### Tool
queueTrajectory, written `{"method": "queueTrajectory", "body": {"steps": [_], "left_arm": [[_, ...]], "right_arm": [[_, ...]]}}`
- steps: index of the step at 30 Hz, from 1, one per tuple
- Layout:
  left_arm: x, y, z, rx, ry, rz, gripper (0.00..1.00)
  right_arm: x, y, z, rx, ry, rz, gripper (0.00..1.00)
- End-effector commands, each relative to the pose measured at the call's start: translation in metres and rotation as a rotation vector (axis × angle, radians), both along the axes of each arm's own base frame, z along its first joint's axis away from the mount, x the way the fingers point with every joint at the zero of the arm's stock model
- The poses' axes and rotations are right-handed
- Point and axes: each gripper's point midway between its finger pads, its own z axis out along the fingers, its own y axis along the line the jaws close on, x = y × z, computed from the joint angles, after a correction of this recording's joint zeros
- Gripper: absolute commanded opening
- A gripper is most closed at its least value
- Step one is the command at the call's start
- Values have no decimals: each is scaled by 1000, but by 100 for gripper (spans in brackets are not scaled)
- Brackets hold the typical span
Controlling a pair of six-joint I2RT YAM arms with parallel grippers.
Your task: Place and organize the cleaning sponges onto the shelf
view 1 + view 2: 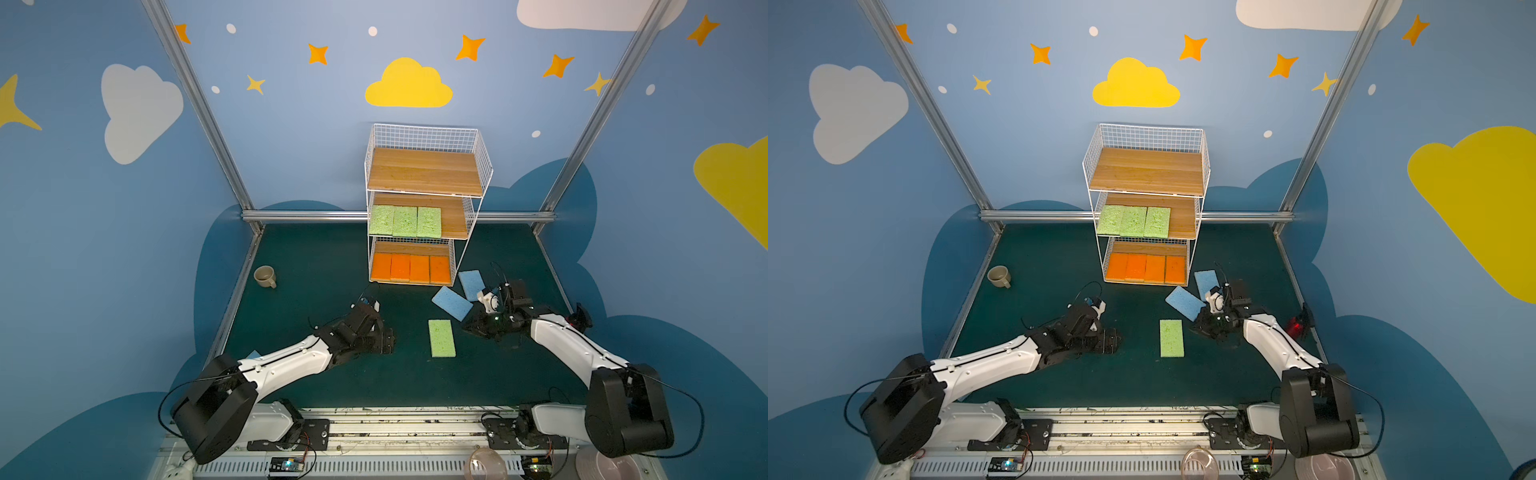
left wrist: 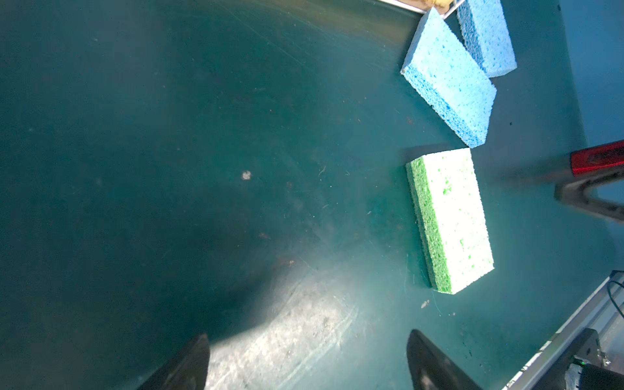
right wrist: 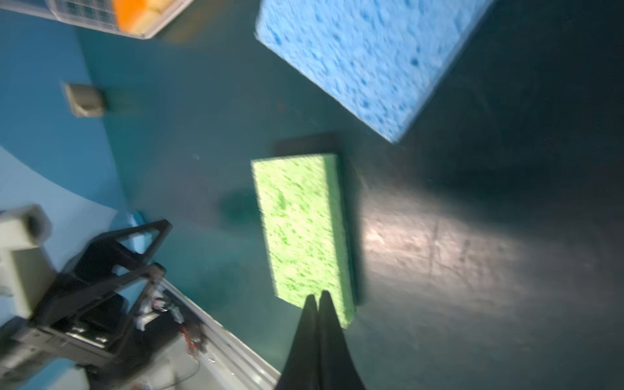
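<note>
The shelf (image 1: 426, 137) stands at the back of the mat, its top board bare. Three green sponges (image 1: 404, 221) lie side by side on the middle board, and several orange sponges (image 1: 410, 268) line the bottom board. One green sponge (image 1: 441, 337) (image 2: 450, 219) (image 3: 300, 233) lies flat on the mat between the arms. Two blue sponges (image 1: 451, 303) (image 1: 471, 284) lie beside the shelf's right foot. My left gripper (image 1: 387, 340) (image 2: 308, 337) is open and empty, left of the loose green sponge. My right gripper (image 1: 466, 326) (image 3: 317, 296) is shut and empty, hovering by that sponge's edge.
A beige cup (image 1: 265, 276) stands at the mat's left side. Metal frame rails (image 1: 307, 215) border the mat at the back and sides. A red and black object sits by the right rail. A clear round container and a pink bowl (image 1: 606, 465) lie along the front.
</note>
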Motion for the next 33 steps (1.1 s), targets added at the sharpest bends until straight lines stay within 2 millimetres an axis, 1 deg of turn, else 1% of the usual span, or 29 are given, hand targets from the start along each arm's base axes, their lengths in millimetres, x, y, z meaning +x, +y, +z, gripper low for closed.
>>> {"method": "queueTrajectory", "body": {"steps": [1,5,7,8,9,13,16,18,21,24,25,26,28,30,31,33], "left_arm": [[3,-3,0,5,5,-16,91],[1,0,-3,12,16,-18,91],[-1,2,-3,14,14,-13,92],[-1,4,-4,15,14,-3,92],[-2,5,-5,15,13,3,92],[-2,9,-7,16,14,13,92],[-2,9,-6,20,16,11,92],[-3,11,-5,26,16,10,92],[-2,15,-2,29,11,18,92],[-1,20,2,22,2,30,93],[-1,22,3,20,0,33,93],[0,23,3,17,-2,36,93],[1,26,2,14,-3,45,94],[2,27,0,6,6,52,98],[2,27,0,2,9,54,99],[4,27,0,-1,11,57,100]], "right_arm": [[-19,-2,-30,-32,115,6,0],[-17,8,-44,-32,146,30,0],[-18,14,-48,-40,157,49,0],[-18,17,-48,-53,159,64,0],[-14,20,-46,-60,147,74,0],[-12,39,-47,-40,149,103,0],[-8,48,-51,-40,156,116,0],[-6,50,-53,-39,161,117,0],[-5,51,-49,-40,152,124,0],[-8,50,-36,-53,112,157,0],[-10,49,-29,-71,92,176,2],[-12,49,-23,-90,72,198,7],[-19,53,-8,-130,23,269,20],[-28,62,6,-164,-20,362,31],[-34,66,11,-195,-33,412,35],[-43,72,16,-270,-65,502,40]]}}
